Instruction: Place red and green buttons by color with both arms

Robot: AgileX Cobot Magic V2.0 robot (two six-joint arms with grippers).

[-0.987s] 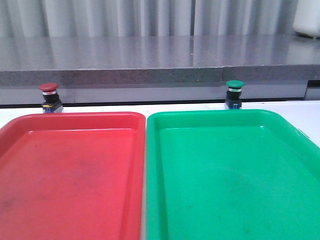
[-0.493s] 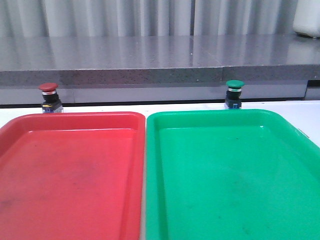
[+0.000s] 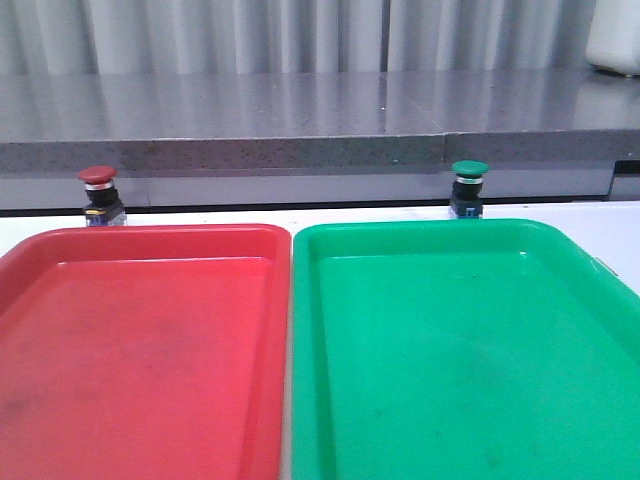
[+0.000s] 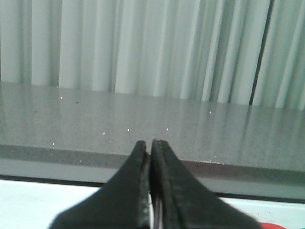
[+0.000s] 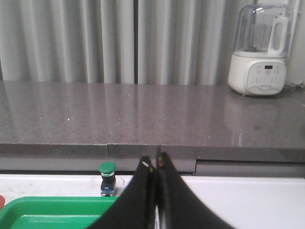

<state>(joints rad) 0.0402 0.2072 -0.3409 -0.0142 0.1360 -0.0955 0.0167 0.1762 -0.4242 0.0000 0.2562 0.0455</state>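
The red button [image 3: 98, 195] stands upright on the white table behind the red tray [image 3: 140, 350]. The green button [image 3: 468, 188] stands upright behind the green tray [image 3: 460, 350]; it also shows in the right wrist view [image 5: 107, 177], beyond the green tray's far rim [image 5: 52, 210]. No arm shows in the front view. My left gripper [image 4: 149, 145] is shut and empty, facing the grey counter. My right gripper [image 5: 154, 160] is shut and empty, to the right of the green button and apart from it. A sliver of red [image 4: 279, 225] shows at the left wrist view's edge.
A grey stone counter [image 3: 320, 120] runs along the back above the table, with pleated curtains behind. A white appliance with a clear jug [image 5: 261, 52] stands on the counter at the right. Both trays sit side by side and hold nothing.
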